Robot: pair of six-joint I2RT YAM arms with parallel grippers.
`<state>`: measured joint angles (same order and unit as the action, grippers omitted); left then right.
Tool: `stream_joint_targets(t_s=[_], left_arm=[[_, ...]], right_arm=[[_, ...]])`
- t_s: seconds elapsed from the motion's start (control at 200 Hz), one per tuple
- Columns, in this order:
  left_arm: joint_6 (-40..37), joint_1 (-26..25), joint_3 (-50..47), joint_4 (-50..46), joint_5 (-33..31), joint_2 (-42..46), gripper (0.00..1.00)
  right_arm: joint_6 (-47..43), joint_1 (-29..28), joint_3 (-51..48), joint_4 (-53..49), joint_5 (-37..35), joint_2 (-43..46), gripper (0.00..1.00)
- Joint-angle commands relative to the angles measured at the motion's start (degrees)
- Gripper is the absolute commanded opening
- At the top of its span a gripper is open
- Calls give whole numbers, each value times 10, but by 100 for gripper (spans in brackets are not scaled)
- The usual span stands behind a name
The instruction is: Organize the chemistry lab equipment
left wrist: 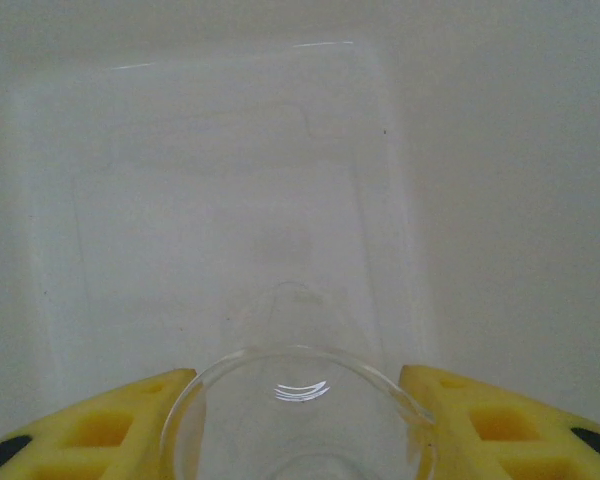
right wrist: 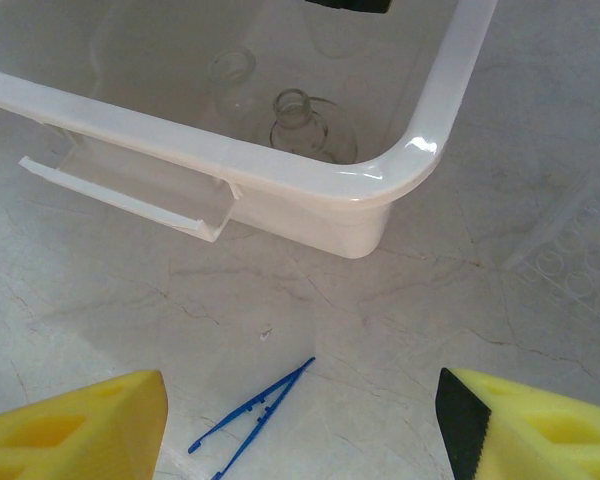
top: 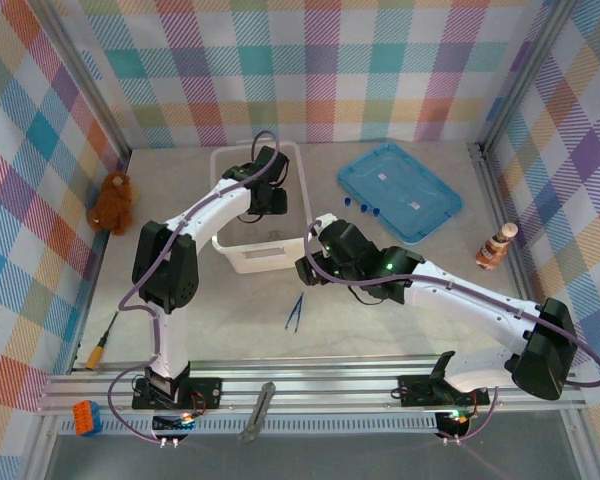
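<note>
Pinching a clear round-rimmed glass beaker point(left wrist: 300, 420), yellow left fingers point(left wrist: 110, 430), seemingly foam

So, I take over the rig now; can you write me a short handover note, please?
Left tool: shut on a glass beaker, above the white bin.
Right tool: open, empty, over the blue tweezers on the table.
Done: round flask and one more glass piece in the bin.
To do: the beaker, the tweezers, the blue-capped tubes beside the blue lid.
</note>
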<state>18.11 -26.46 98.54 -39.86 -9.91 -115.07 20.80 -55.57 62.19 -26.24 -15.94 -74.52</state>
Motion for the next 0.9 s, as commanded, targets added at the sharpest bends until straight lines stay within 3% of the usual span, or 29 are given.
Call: stream_joint_targets(t_s=[0.0, 0.895], left_arm=[[-16, 12, 22, 12, -2, -15, 48], [-45, 15, 102, -68, 24, -90, 48]], right_arm=[[10, -3, 6, -1, 5, -8, 73], [15, -3, 8, 4, 5, -12, 73]])
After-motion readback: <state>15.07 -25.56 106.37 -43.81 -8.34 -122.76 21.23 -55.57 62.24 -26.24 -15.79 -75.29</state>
